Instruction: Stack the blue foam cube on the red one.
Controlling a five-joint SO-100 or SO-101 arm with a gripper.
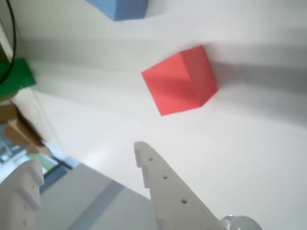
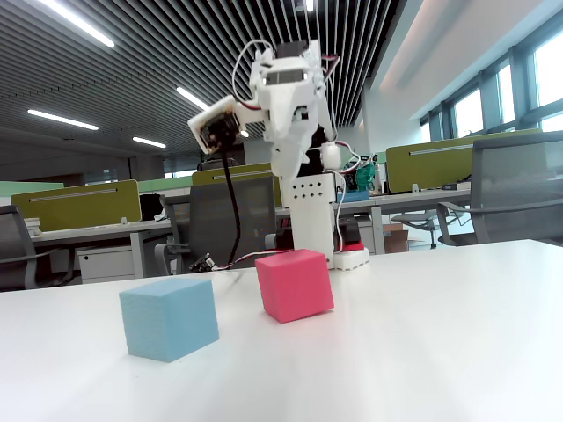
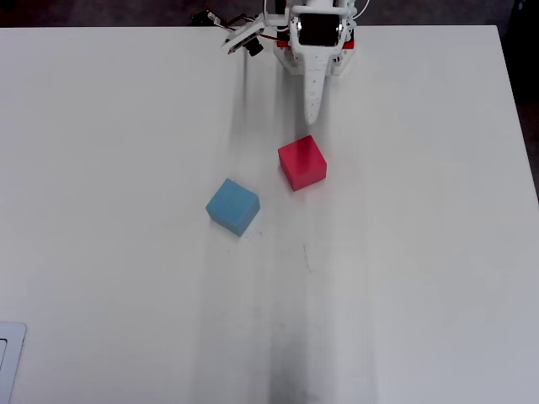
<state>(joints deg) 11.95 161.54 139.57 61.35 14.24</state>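
Observation:
The blue foam cube rests on the white table, to the lower left of the red one in the overhead view, with a small gap between them. In the fixed view the blue cube stands left of the red cube. My gripper hangs in the air just behind the red cube, close to the arm's base. The wrist view shows the gripper open and empty, with the red cube beyond the fingertips and the blue cube cut off by the top edge.
The arm's base stands at the table's far edge. A flat white object pokes in at the overhead view's lower left corner. Office desks and chairs stand beyond the table.

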